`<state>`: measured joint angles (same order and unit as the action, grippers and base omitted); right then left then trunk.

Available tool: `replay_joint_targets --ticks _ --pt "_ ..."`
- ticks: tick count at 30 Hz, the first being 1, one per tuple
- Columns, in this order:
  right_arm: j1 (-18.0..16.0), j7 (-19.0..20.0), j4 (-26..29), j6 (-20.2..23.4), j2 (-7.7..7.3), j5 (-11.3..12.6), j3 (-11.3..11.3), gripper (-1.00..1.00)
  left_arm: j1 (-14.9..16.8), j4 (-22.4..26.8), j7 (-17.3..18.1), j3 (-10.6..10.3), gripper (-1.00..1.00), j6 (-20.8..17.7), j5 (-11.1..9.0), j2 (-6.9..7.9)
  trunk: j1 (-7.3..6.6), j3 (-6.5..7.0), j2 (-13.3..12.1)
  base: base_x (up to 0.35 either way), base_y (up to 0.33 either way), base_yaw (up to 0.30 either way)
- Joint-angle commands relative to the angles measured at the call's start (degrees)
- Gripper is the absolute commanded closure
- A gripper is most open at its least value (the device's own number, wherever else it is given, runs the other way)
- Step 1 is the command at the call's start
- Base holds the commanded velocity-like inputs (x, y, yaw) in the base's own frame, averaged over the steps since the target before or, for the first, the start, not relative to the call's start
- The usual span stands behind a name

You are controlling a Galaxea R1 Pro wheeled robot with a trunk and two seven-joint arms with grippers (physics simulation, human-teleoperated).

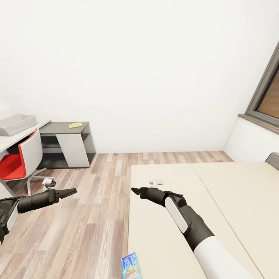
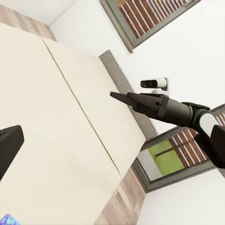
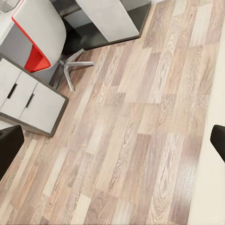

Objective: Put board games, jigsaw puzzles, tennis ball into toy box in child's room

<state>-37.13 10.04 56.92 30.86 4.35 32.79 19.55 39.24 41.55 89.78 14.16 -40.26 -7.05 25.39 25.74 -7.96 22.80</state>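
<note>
Your left gripper [image 1: 73, 191] hangs over the wood floor [image 1: 89, 217] at lower left and your right gripper [image 1: 134, 190] over the bed [image 1: 232, 201] near centre; each is open, its fingers wide apart. A blue board game [image 1: 131, 266] lies at the bed's bottom edge, and the toy box [image 1: 15, 124] sits on the table [image 1: 11, 140] at far left.

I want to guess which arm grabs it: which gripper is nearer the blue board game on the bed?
Right. The right gripper hovers over the bed just beyond the blue board game; the left gripper hangs over the floor, off the bed.
</note>
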Motion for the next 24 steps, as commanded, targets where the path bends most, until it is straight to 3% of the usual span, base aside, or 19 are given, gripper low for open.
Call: replay_joint_targets --ticks 1,24 --pt "-0.05 0.06 0.03 0.26 0.0 0.08 -0.04 -1.0 0.04 0.0 0.22 -0.01 -1.0 -0.61 0.02 0.01 0.04 -0.03 0.12 0.0 0.0 0.0" --pt "-0.05 0.06 0.03 0.26 -0.2 0.09 -0.04 -1.0 0.04 -0.02 0.22 -0.01 -1.0 -0.61 0.02 0.01 0.04 2.15 0.12 0.0 0.0 0.0"
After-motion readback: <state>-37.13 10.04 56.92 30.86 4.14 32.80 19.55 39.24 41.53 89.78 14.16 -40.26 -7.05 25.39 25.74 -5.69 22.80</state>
